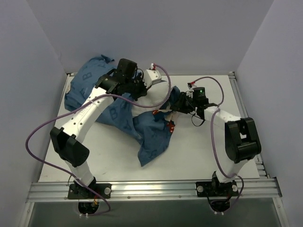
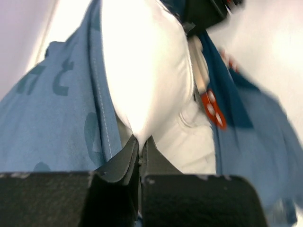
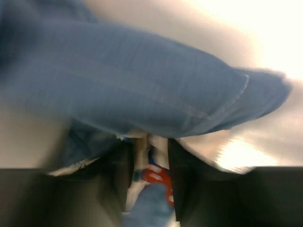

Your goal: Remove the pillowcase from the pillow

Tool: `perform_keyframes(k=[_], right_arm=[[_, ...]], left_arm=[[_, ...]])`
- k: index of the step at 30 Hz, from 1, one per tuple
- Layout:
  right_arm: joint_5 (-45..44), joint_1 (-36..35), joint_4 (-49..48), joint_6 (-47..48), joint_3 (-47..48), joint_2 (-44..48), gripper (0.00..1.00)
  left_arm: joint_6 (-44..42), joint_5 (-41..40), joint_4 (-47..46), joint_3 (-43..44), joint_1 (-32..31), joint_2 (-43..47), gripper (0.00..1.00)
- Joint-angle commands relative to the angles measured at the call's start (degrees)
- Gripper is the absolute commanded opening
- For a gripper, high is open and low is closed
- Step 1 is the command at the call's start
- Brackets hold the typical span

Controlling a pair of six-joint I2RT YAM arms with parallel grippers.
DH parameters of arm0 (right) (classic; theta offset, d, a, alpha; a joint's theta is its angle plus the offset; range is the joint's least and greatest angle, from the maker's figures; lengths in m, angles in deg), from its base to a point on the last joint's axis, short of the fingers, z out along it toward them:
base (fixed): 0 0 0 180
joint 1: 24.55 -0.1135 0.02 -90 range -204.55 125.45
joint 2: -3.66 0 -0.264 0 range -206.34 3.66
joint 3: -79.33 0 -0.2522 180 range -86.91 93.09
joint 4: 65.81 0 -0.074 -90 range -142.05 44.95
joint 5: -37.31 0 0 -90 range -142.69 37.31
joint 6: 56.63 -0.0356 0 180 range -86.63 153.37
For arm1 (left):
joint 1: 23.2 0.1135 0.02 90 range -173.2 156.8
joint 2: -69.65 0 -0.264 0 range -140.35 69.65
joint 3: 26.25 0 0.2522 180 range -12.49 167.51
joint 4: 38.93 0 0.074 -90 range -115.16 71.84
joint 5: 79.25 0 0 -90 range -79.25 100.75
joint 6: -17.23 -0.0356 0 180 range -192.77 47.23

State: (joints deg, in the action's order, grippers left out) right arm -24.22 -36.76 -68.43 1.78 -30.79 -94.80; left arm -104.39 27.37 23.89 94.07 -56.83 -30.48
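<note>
Setting: A white table [image 1: 203, 151] boxed in by pale lavender walls [image 1: 142, 28], with two white-and-black arms reaching in from its near edge.
Pillowcase: The dark blue pillowcase [image 1: 154, 137], printed with darker blue letters, sprawls from the far left corner of the table to its middle, rumpled, with one loose flap trailing toward the near edge.
Pillow: The plain white pillow [image 2: 147, 61] bulges out of the blue cloth in the left wrist view, with printed fabric on both sides of it. From above it is largely hidden under the cloth and the left arm.
Left gripper: The left gripper [image 2: 140, 142] has its black fingers pinched together on a corner of the white pillow.
Right gripper: The right gripper [image 3: 149, 146] is partly open at the pillowcase, red and white print showing between its fingers. This view is heavily blurred.
Red bow: A red bow [image 2: 213, 106] on the print lies just beside the exposed pillow, on the cloth to its right.
Arms: The left arm [image 1: 83, 116] arches over the blue cloth toward the far side, and the right arm [image 1: 241, 139] bends in from the right to the cloth's edge at the middle of the table.
</note>
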Motion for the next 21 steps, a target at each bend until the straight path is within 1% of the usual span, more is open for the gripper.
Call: perform_keyframes(k=[1,2,3,4,5,6,7,8,9,10,11,12,14,18,20,21], right_arm=[[-2.81,0.17,2.49,7.68,3.29,7.37,0.39],[-2.54,0.08,3.63,8.21,3.56,9.23,0.55],[-2.98,-0.36,5.64,8.91,3.73,11.07,0.62],[-3.94,-0.80,6.53,10.40,3.74,15.62,0.68],[-5.17,-1.50,7.58,11.11,3.65,18.01,0.79],[-6.05,-2.37,8.81,11.81,3.47,20.21,0.82],[-9.62,-7.69,9.35,12.43,2.78,27.89,0.87],[-9.66,-7.74,9.35,12.17,2.77,27.97,0.89],[-10.53,-9.75,7.61,11.56,2.16,29.27,0.90],[-11.67,-11.85,6.03,10.51,0.33,31.29,0.92],[-12.90,-16.05,4.01,8.15,-0.65,31.74,0.95],[-13.70,-18.01,0.68,7.26,-1.27,31.66,0.97],[-16.50,-22.66,-1.36,5.93,-0.84,29.12,0.99],[-16.51,-27.25,-4.27,3.04,3.55,20.34,0.99],[-16.87,-29.01,-5.23,2.77,4.52,16.20,0.85],[-16.78,-29.88,-6.28,1.81,4.18,15.32,0.75]], left_arm=[[10.86,4.73,0.08,9.62,2.95,0.65,0.02],[12.00,4.65,-0.36,11.46,3.56,-0.22,0.02],[13.15,4.39,-0.89,12.08,3.66,-0.67,0.02],[13.42,4.12,-1.42,12.61,3.66,-1.02,0.02],[13.94,3.16,-1.77,13.40,3.74,-1.81,0.02],[14.47,2.63,-2.03,13.76,3.74,-2.25,0.02],[15.87,1.23,-3.52,15.15,3.92,-3.39,0.02],[15.88,1.05,-3.53,15.16,3.92,-3.75,0.02],[16.75,0.96,-3.70,16.82,4.18,-4.18,0.02],[17.02,0.96,-4.14,17.88,4.27,-4.71,0.02],[17.37,0.87,-4.15,19.02,4.36,-5.67,0.02],[17.64,0.96,-4.23,21.38,4.45,-6.03,0.02],[17.82,0.87,-4.32,23.33,4.53,-7.00,0.02],[19.74,0.08,-4.94,26.41,4.80,-7.79,0.02],[20.98,-1.76,-5.64,27.99,5.59,-8.14,0.02],[22.03,-2.55,-6.16,28.78,5.94,-8.32,0.02]])
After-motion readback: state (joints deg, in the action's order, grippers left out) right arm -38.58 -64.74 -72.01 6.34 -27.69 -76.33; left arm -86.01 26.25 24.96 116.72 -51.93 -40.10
